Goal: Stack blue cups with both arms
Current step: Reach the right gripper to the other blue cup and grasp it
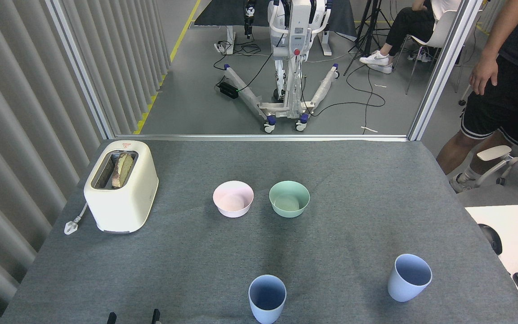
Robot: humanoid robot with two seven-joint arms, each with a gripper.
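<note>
Two pale blue cups stand upright and apart on the grey table. One cup (267,298) is near the front edge at the middle, the other cup (408,277) is further right. Only two black fingertips of my left gripper (133,317) poke up at the bottom edge, well left of the middle cup. They stand wide apart with nothing between them. The right arm and its gripper are out of view.
A pink bowl (233,199) and a mint-green bowl (289,198) sit side by side mid-table. A cream toaster (121,185) with bread stands at the left. A person (502,90) stands beyond the table's right edge, beside a white desk (511,229).
</note>
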